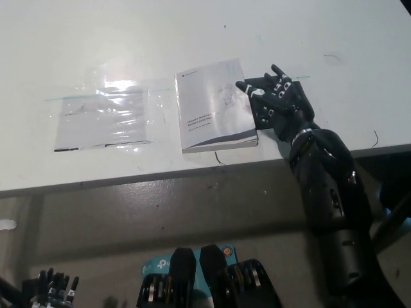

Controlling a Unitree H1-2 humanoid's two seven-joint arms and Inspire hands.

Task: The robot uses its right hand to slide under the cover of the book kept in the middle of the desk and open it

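A thin white book (215,106) lies closed and flat in the middle of the white desk (192,32), its spine toward picture left. My black right hand (277,99) rests open on the desk at the book's right edge, fingers spread, with its fingertips (243,85) lying over the upper right part of the cover. Nothing is held in it. My left hand (51,285) hangs below the desk edge at the lower left, looking dark here.
A clear plastic sleeve (106,115) lies flat on the desk left of the book. The desk's front edge (192,170) runs just below the book. A short dark mark (376,138) sits near the right edge.
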